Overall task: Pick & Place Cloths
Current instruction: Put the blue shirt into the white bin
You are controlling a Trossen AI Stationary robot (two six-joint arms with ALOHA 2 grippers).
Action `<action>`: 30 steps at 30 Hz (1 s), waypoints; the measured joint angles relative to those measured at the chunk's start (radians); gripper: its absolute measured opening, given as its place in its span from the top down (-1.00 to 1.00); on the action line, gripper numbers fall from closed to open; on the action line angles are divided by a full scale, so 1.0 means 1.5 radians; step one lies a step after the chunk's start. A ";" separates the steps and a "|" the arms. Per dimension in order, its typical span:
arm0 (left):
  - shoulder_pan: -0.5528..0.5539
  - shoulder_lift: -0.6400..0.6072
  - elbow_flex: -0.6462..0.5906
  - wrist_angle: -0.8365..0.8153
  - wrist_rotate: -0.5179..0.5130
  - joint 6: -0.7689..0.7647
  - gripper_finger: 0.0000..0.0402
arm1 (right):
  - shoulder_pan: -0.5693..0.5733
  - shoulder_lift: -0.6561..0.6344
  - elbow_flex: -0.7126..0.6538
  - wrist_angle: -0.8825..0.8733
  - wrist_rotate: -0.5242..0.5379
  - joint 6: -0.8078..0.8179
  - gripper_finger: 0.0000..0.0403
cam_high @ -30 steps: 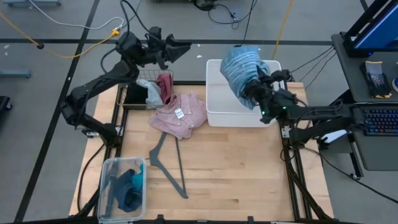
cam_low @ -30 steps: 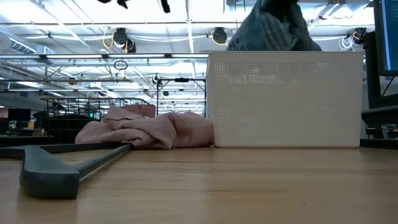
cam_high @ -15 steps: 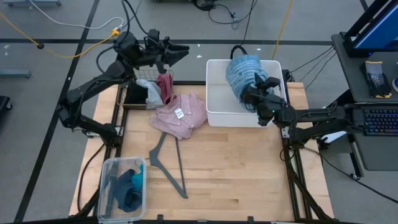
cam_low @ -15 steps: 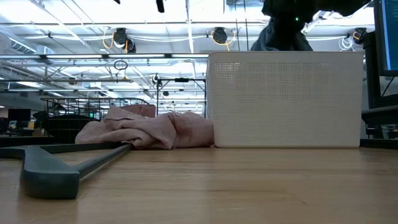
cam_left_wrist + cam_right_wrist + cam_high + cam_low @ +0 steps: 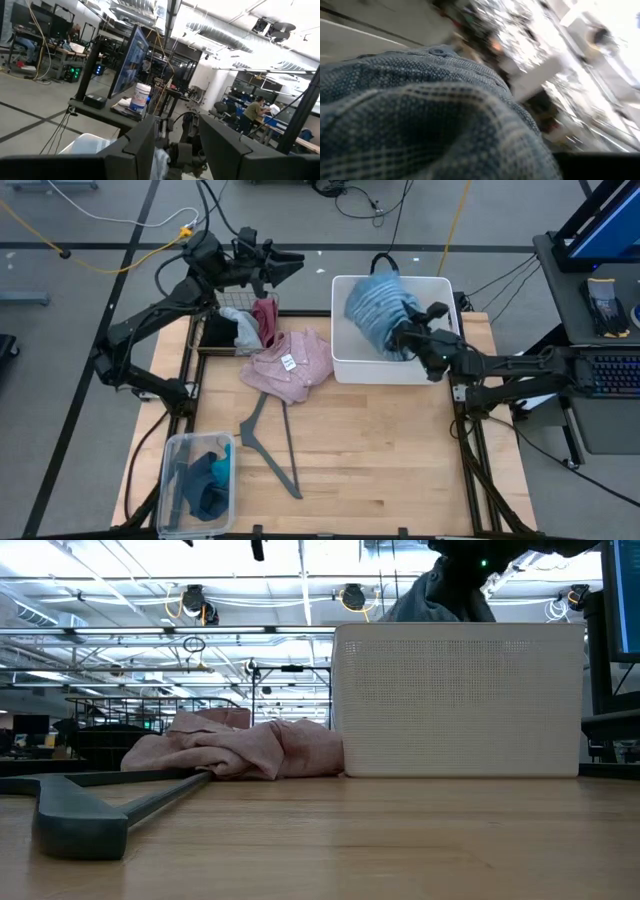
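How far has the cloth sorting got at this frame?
Nothing looks finished yet. In hand: the right gripper, shut on the blue striped cloth, holds it over the white bin. Left: the pink shirt on the table and the pieces in the wire basket. The left gripper waits raised behind the basket.

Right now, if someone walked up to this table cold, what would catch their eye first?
Probably the blue striped cloth bunched in the right gripper, which is shut on it and holds it over the white bin at the table's far right. Next, the pink shirt with its white tag, crumpled mid-table beside that bin, with the grey hanger lying just in front of it. The left gripper hovers open, raised beyond the table's far edge.
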 joint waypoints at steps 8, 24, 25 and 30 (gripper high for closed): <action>0.000 0.000 0.000 0.000 0.000 0.000 0.23 | -0.077 -0.029 0.000 -0.154 -0.183 0.175 0.95; 0.000 0.000 0.000 -0.013 0.000 0.002 0.23 | -0.244 -0.035 0.000 -0.339 -0.461 0.283 0.95; 0.000 0.000 0.000 -0.013 0.000 0.002 0.23 | -0.253 -0.030 0.000 -0.348 -0.476 0.284 0.94; 0.000 0.000 0.000 -0.013 0.000 0.002 0.23 | -0.292 -0.003 0.000 -0.385 -0.515 0.298 0.94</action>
